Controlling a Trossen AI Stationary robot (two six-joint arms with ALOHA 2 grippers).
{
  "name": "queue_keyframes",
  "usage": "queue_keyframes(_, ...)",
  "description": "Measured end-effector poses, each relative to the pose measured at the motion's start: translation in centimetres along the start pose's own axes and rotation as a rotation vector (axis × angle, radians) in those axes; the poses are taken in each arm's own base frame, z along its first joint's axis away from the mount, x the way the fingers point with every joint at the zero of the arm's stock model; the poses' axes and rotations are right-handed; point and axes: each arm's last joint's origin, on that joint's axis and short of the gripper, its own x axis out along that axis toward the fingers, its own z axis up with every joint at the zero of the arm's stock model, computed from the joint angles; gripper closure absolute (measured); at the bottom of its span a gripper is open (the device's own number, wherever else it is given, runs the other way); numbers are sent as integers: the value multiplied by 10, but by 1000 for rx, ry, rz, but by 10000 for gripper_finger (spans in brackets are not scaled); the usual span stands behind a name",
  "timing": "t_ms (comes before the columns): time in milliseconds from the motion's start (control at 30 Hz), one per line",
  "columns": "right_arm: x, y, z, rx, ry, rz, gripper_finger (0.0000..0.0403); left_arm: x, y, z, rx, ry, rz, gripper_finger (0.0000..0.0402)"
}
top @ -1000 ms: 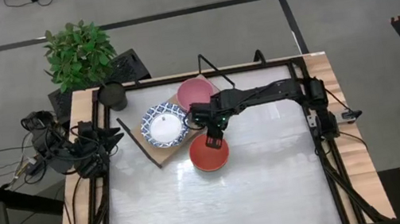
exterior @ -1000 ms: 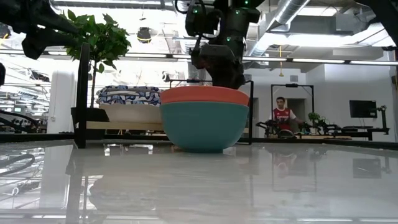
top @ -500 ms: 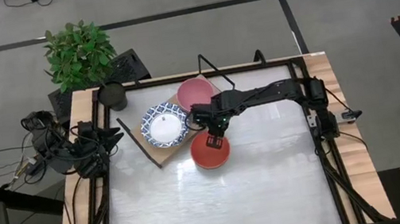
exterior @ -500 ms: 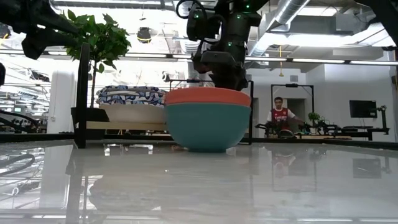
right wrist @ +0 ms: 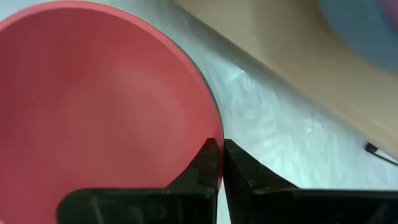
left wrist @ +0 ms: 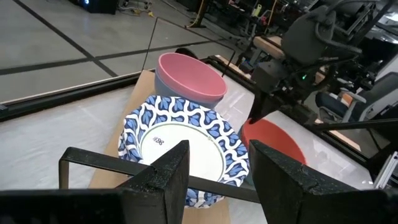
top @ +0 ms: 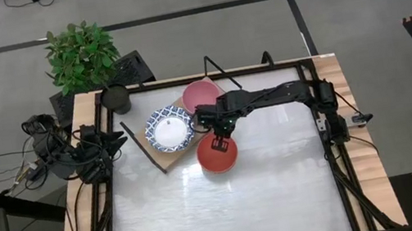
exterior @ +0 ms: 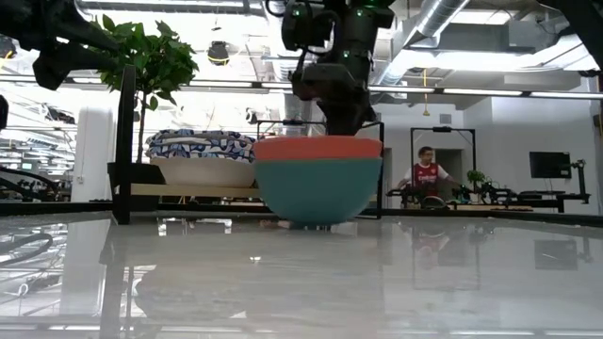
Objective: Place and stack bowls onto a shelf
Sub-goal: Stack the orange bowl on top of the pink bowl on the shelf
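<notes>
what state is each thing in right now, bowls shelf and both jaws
red bowl: nested in teal bowl, on the table, rim pinched
right gripper: jaws shut on the red bowl's rim
patterned bowls: stacked on shelf
pink bowl: upright on shelf
left gripper: jaws open, empty, at table's left edge

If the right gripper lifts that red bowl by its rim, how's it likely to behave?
The red bowl is pinched at one edge by the right gripper, so it would probably hang tilted. It sits nested in a teal bowl, which might drag up with it or slip free. Its smooth, hard-looking wall suggests it stays stiff but could slide between the fingers.
</notes>
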Motion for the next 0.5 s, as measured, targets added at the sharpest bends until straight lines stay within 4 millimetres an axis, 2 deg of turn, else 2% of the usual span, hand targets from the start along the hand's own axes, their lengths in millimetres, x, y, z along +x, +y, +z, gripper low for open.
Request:
queue_keyframes(300,-23,3,8,-30,-14,57,374,0,0,0,0,0,0,251)
queue_keyframes(500,-27,6,11,-57,-27,132,373,0,0,0,0,1,-1,251)
